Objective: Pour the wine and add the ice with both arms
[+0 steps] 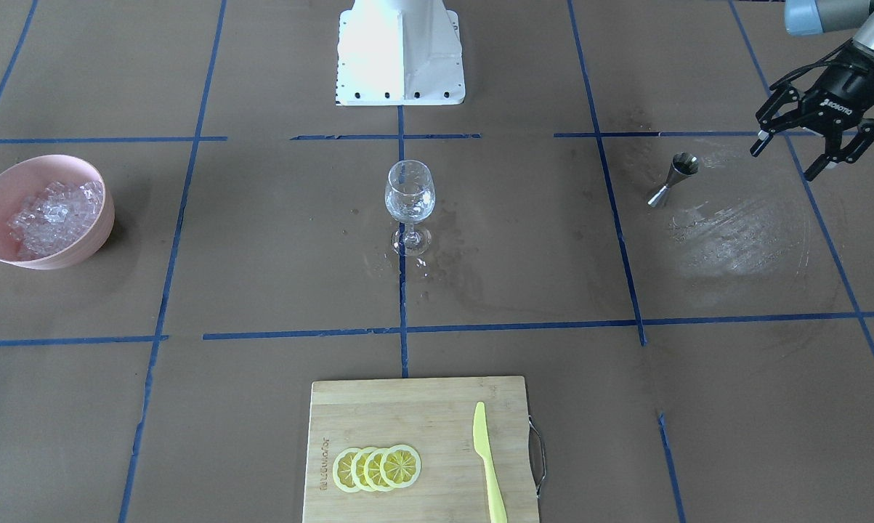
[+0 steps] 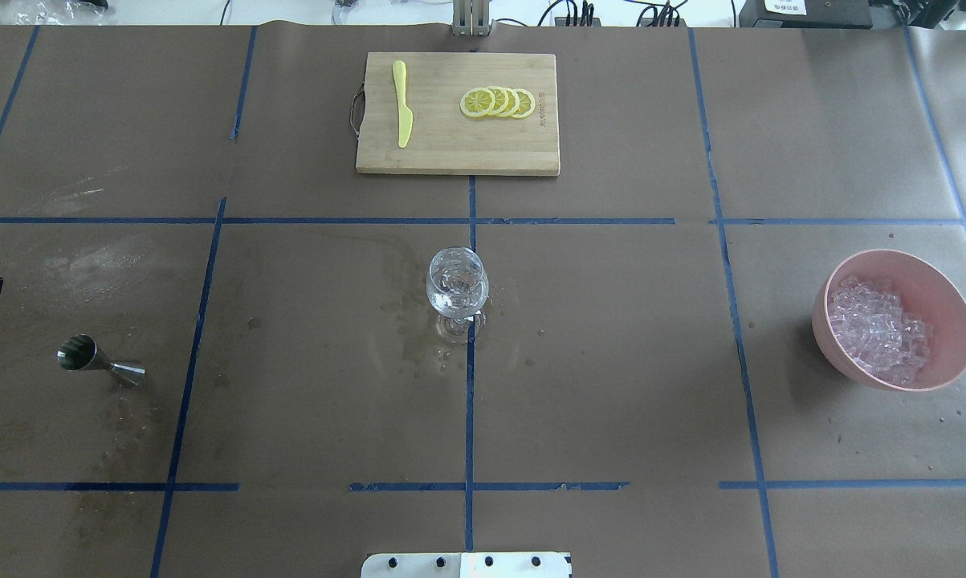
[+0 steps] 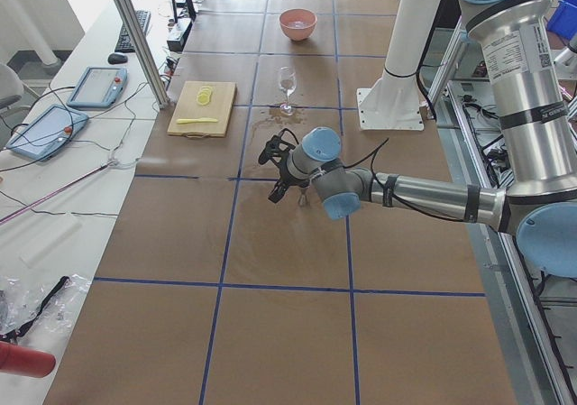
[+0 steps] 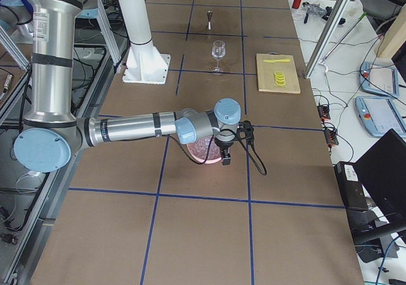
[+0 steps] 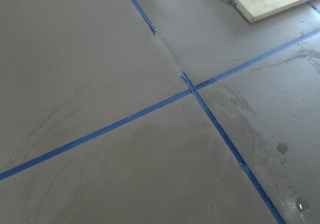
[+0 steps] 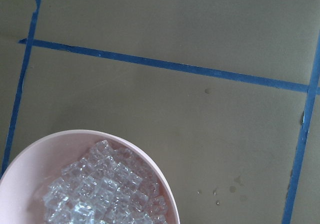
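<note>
Wet patches [image 2: 406,341] mark the blue-taped table [image 2: 611,361]; left fingers [image 1: 760,142] gape empty; right fingers [image 4: 226,159], likewise.

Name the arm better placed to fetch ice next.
Right. The right tool hangs by the bowl of ice, and its wrist view looks down on it. The left tool, open, is by the jigger at the far end.
</note>
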Controlling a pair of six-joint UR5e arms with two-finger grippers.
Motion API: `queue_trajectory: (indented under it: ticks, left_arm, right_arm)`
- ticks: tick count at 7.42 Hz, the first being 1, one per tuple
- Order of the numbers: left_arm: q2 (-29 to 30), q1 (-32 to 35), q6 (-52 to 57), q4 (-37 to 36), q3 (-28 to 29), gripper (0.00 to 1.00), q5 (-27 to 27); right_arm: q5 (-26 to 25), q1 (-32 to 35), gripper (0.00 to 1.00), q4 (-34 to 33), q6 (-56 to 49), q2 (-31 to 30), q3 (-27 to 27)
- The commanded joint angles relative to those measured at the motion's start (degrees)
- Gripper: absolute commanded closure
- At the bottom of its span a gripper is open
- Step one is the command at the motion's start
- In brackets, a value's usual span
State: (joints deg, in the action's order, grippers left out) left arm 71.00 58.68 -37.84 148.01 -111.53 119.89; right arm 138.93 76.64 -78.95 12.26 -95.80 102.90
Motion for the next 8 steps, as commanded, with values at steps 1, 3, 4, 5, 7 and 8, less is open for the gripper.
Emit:
queue_trajectory:
  ticks: [1,3,4,5,7,8]
  left_arm:
    - [-5.8,-12.3,-12.8,7.9,-1.8,0.06,-13.1]
    - [-6.7,-19.7,-17.3,8.3,-3.0,0.06,-21.6]
    - [-7.5,-25.8,-20.1,8.2,-3.1,0.06,-28.4]
    - [-8.4,-28.7,-20.9,8.2,-3.2,0.06,-30.4]
    - [-10.5,-33.8,-25.3,8.1,-3.2,0.02,-32.8]
    - [-10.5,-35.5,-26.5,8.1,-3.2,0.02,-32.8]
  right_arm:
    - [0.0,0.0,0.00,0.1,0.6,-0.1,0.0]
    - [0.2,0.0,0.00,0.1,0.8,-0.1,0.2]
    - [0.2,0.0,0.00,0.2,0.8,-0.1,0.4]
    - [0.2,0.0,0.00,0.2,0.8,-0.1,0.4]
    - [0.3,0.0,0.00,0.2,0.8,-0.2,0.5]
    - [0.3,0.0,0.00,0.2,0.8,-0.2,0.5]
